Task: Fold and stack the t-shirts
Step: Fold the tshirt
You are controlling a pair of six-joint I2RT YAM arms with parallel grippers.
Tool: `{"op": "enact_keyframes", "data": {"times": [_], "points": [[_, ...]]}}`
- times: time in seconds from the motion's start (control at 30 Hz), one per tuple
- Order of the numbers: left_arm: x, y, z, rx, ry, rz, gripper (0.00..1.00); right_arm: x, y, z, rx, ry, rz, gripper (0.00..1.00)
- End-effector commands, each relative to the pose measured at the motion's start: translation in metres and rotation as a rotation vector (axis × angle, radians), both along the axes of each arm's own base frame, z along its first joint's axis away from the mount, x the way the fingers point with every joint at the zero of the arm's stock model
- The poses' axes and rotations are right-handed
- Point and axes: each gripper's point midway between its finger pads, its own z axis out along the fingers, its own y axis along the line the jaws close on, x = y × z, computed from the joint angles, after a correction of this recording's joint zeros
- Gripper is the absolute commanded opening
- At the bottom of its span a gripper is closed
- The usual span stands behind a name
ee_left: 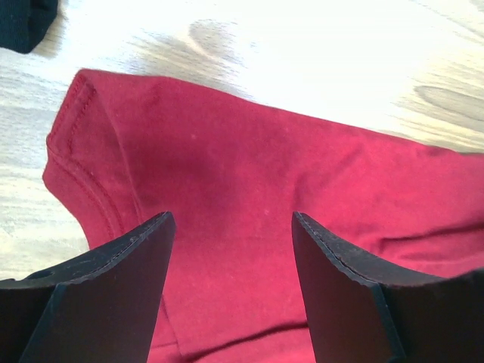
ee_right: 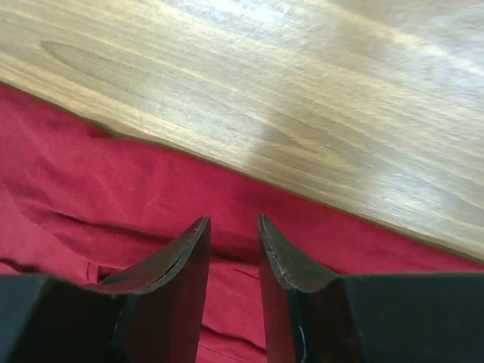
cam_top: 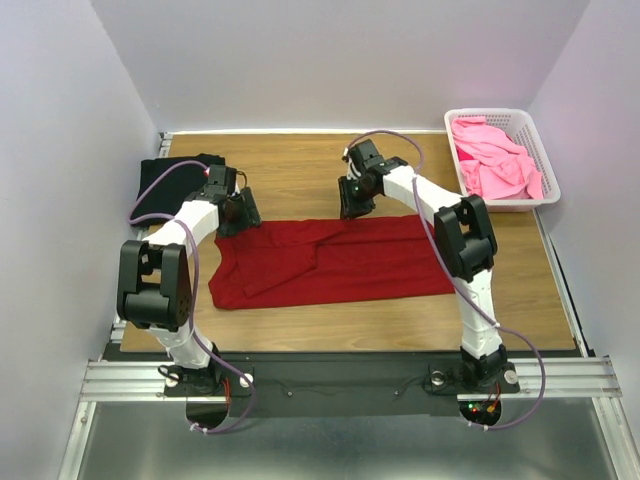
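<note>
Left pincer (ee_left: 231, 215) wide apart, right pincer (ee_right: 233, 218) barely parted, both empty; one red tee (cam_top: 330, 262), one black tee (cam_top: 165, 178).

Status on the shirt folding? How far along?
Done: a black shirt looks folded at the far left corner. In hand: the red shirt is spread out, partly folded; the left gripper and right gripper hover open over it, gripping nothing. Left: finish the red shirt, stack it, then the pink shirts piled in the basket.
</note>
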Motion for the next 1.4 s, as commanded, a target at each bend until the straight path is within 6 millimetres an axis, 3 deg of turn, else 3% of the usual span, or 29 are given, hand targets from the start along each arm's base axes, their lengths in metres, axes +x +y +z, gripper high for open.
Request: {"op": "enact_keyframes", "data": {"times": [0.0,0.27,0.4,0.53,0.63,0.8,1.23,1.37], "points": [[0.010,0.006,-0.001,0.047,-0.027,0.001,0.74,0.000,0.020,0.011,0.055,-0.020,0.025,0.36],[-0.001,0.019,-0.024,0.083,0.018,0.038,0.73,-0.030,0.014,-0.005,0.044,0.056,0.057,0.34],[-0.006,0.021,-0.030,0.084,0.032,0.044,0.73,-0.042,0.013,-0.004,0.055,0.077,0.074,0.34],[-0.008,0.024,-0.030,0.087,0.034,0.050,0.73,-0.055,0.009,0.005,0.062,0.082,0.078,0.34],[-0.008,0.026,-0.029,0.094,0.032,0.054,0.73,-0.060,0.004,0.023,0.064,0.049,0.076,0.34],[-0.010,0.028,-0.034,0.098,0.045,0.058,0.73,-0.065,-0.006,0.029,0.040,0.029,0.067,0.34],[-0.017,0.031,-0.039,0.095,0.056,0.073,0.73,-0.101,-0.031,-0.008,-0.033,0.129,0.044,0.33],[-0.015,0.029,-0.033,0.086,0.045,0.062,0.73,-0.107,-0.037,-0.001,-0.039,0.115,0.034,0.33]]}}
